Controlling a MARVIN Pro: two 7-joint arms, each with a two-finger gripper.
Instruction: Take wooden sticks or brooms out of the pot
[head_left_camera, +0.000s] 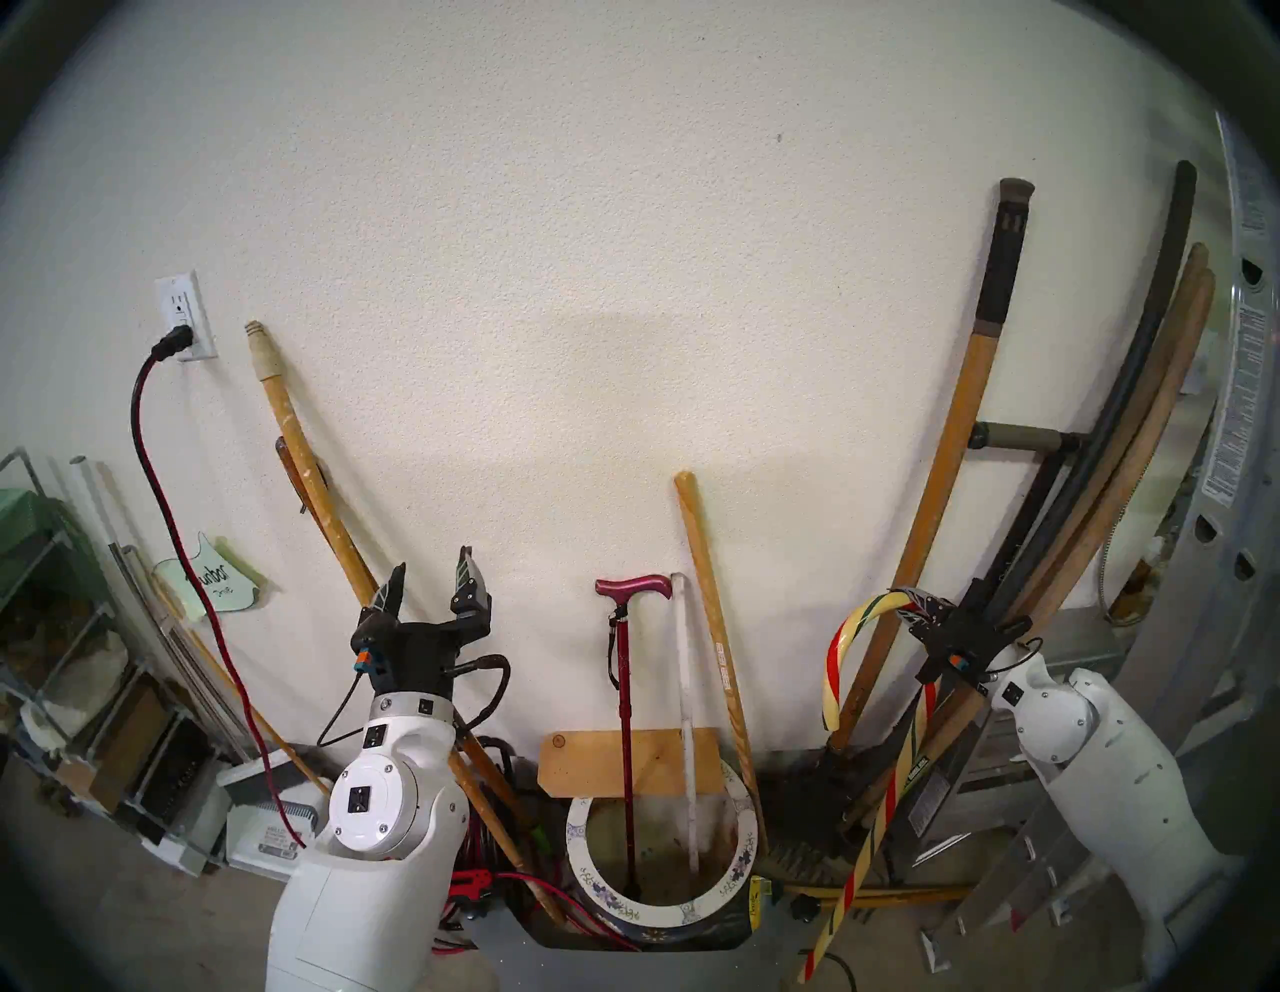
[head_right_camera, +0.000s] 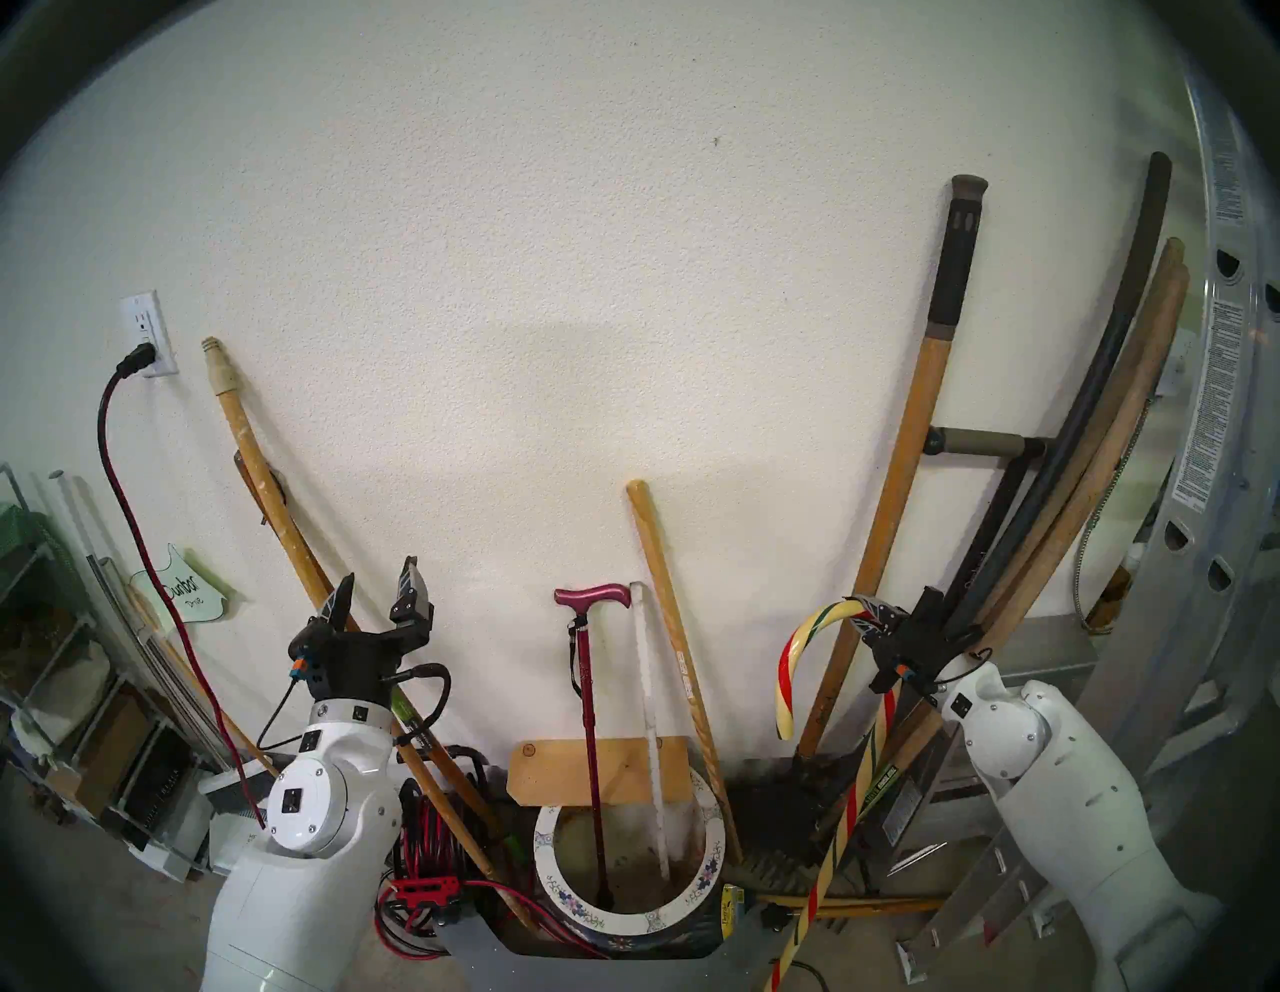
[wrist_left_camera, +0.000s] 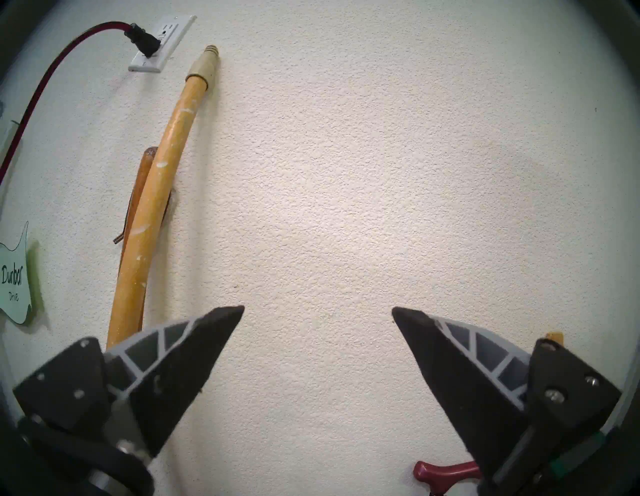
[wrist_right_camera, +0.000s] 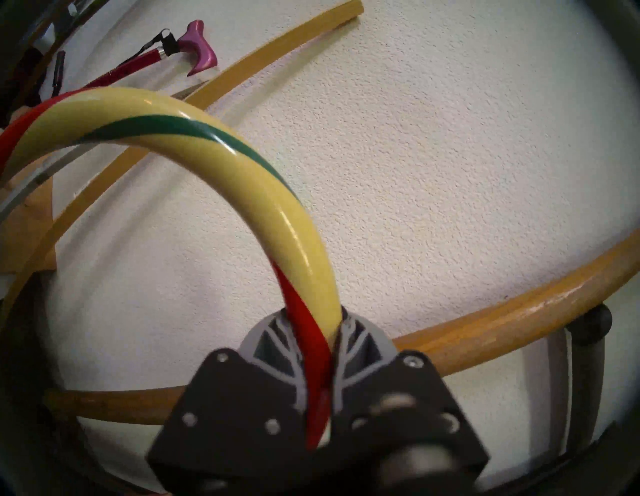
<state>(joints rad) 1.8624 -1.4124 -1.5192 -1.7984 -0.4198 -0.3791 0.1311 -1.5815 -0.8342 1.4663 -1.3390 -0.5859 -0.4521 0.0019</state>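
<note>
The pot (head_left_camera: 589, 883) stands on the floor at the wall, white flowered rim up. The magenta T-handled cane (head_left_camera: 627, 727) and the thin white slat (head_left_camera: 686, 693) stand in it, leaning on the wall. To the pot's right, outside it, the striped candy-cane stick (head_left_camera: 855, 627) slants down to the floor. My right gripper (head_left_camera: 918, 603) is shut on it just below the hook; the right wrist view shows the stick (wrist_right_camera: 242, 166) clamped between the fingers (wrist_right_camera: 349, 343). My left gripper (head_left_camera: 433, 575) is open and empty, raised left of the pot, facing bare wall (wrist_left_camera: 318, 311).
Tan tool handles (head_left_camera: 720, 658) lean on the wall left and right of the pot. A wooden board (head_left_camera: 623, 762) lies across the back of its rim. An aluminium ladder (head_left_camera: 1233, 485) is at far right. A red cord (head_left_camera: 173, 519) runs from the outlet; shelves stand at left.
</note>
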